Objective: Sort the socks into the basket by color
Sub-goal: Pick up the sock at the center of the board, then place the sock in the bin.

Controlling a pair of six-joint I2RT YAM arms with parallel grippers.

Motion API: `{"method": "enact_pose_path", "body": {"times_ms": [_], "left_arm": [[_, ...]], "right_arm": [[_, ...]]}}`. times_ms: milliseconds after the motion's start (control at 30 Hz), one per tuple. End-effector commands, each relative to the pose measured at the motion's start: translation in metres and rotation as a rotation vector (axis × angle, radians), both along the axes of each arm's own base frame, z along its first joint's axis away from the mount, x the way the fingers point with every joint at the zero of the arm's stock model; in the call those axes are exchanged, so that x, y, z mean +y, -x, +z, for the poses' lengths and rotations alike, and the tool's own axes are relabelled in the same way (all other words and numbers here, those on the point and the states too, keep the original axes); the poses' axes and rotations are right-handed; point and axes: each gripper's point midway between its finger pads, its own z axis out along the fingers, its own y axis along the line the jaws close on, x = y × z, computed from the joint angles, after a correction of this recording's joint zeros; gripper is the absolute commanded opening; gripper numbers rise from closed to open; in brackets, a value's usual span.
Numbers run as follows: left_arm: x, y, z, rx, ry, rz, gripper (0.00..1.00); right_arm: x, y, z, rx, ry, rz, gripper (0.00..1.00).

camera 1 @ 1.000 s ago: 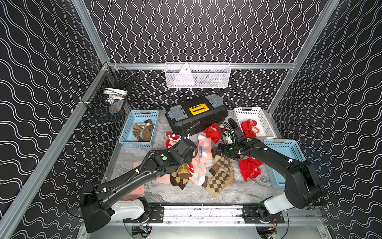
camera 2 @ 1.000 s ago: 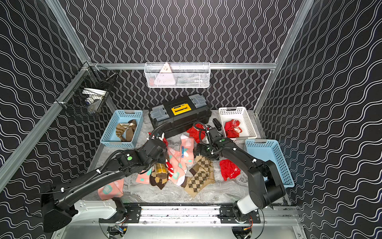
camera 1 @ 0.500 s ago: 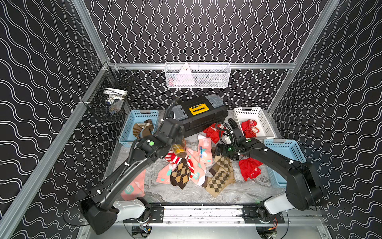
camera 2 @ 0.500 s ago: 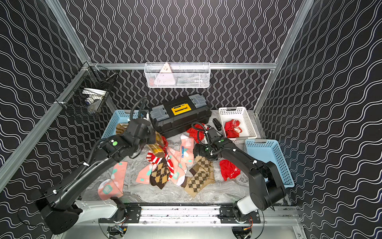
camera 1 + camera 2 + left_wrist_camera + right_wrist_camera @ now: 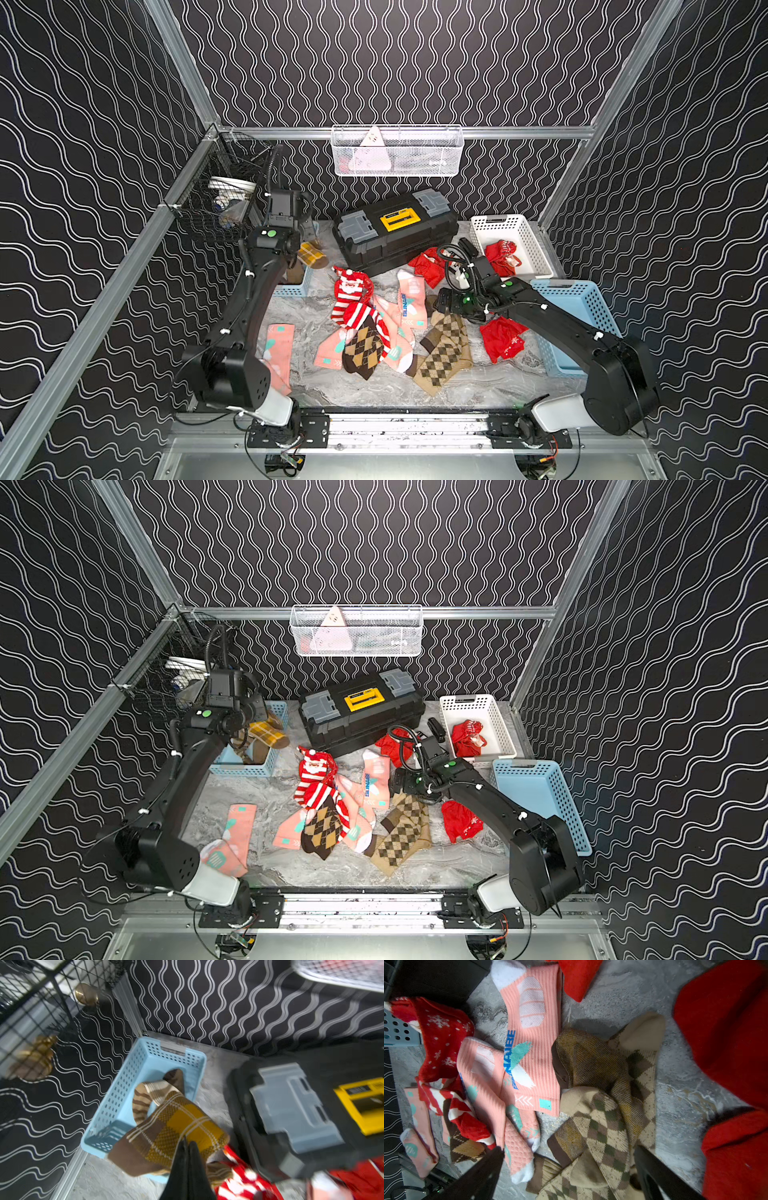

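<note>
"Judging by the baskets, how far had the sorting got?" Ana asked.

"Under halfway, I'd say," Ben answered. "The left gripper (image 5: 188,1145) was clenched on a mustard plaid sock (image 5: 182,1124). It dangled over the light-blue basket (image 5: 124,1084) on the left arm's side of the black toolbox (image 5: 395,241). Brown striped socks (image 5: 143,1101) already lay in that basket."

"And the reds?"

"Some red socks (image 5: 500,253) sat in the white basket (image 5: 536,249) on the right arm's side of the toolbox. The second light-blue basket (image 5: 582,299), farther from the toolbox on that same side, looked empty."

"So what was left?"

"Most of the pile in front of the toolbox: a Santa sock (image 5: 351,289), a red-white striped sock (image 5: 361,313), several salmon-pink socks (image 5: 411,299), the argyle socks (image 5: 602,1126) and two loose red ones. One of those reds lay just beside the toolbox's front. No pink sock showed in any basket, so I'd guess the empty one was meant for them."

"And the other arm?"

"The right gripper (image 5: 568,1152) hung low over the argyle socks with its jaws spread wide, grasping nothing."
</note>
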Motion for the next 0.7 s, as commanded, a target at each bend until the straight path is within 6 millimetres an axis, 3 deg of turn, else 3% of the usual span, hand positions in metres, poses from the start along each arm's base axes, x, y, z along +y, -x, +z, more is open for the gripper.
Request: {"method": "enact_pose_path", "body": {"times_ms": [0, 133, 300, 533, 667], "left_arm": [[0.027, -0.022, 0.005, -0.043, -0.039, 0.024, 0.00], [0.058, -0.039, -0.018, -0.003, -0.065, 0.074, 0.00], [0.077, -0.047, -0.067, 0.089, -0.085, 0.104, 0.00], [0.078, -0.043, -0.154, 0.258, -0.032, 0.114, 0.00], [0.078, -0.037, -0.189, 0.330, -0.003, 0.122, 0.00]], "right_arm": [[-0.004, 0.001, 0.001, 0.006, 0.033, 0.009, 1.00], [-0.003, -0.001, -0.002, 0.018, 0.043, 0.014, 1.00], [-0.001, -0.004, -0.009, 0.038, 0.054, 0.018, 1.00], [-0.001, -0.007, -0.010, 0.040, 0.060, 0.014, 1.00], [-0.003, -0.005, -0.007, 0.036, 0.067, 0.013, 1.00]]}}
